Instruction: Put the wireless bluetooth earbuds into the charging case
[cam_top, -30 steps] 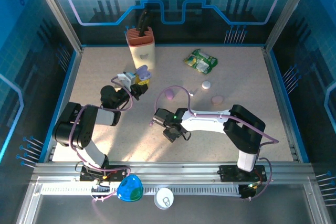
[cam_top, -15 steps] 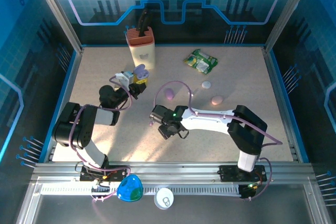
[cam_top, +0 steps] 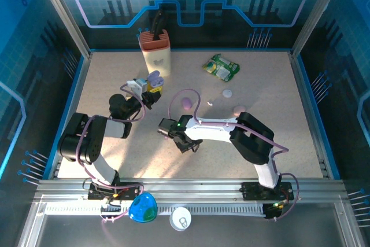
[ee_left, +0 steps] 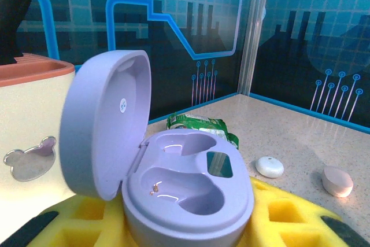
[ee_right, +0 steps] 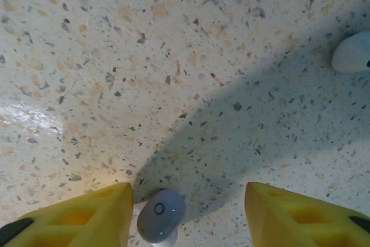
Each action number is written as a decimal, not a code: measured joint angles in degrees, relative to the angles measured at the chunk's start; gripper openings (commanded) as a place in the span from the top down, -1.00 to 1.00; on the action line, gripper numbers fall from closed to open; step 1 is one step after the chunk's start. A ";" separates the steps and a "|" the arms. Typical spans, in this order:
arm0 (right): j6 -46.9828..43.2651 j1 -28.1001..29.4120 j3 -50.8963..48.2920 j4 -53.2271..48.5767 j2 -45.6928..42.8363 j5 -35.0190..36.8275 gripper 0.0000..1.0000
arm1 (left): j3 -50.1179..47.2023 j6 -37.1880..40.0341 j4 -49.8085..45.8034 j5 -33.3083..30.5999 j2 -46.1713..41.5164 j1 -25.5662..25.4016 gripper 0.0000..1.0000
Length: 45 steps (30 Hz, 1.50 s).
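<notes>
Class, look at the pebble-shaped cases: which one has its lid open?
The lilac case held in the left gripper's jaws: its lid stands up, showing two empty wells. The purple pebble, the white pebble and the pink pebble lie shut.

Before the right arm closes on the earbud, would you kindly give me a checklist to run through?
1. Lid of case open: ok.
2. Wells free of earbuds: ok.
3. Left gripper clamped on case: ok.
4. Right gripper open: ok.
5. Earbud on the table between its fingers: ok, though off-centre.
6. Earbud facing the right way for a well: cannot tell.
</notes>
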 measured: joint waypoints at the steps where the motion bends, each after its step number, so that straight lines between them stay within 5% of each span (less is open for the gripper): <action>1: 0.20 0.00 0.02 -0.55 0.00 0.11 0.01 | 0.00 -0.04 0.00 0.00 0.00 0.00 0.35; 31: 1.77 0.00 -1.11 -6.75 -0.13 -0.02 0.05 | -0.02 -0.42 0.13 0.00 -0.74 0.00 0.35; 37: 0.09 -0.57 -5.81 -0.79 -5.57 -3.30 -0.08 | -0.02 -0.42 0.13 0.00 -0.74 0.00 0.35; 45: -3.67 -8.31 -17.86 14.05 -18.47 -13.38 0.03 | -0.02 -0.39 0.13 0.00 -0.74 0.07 0.35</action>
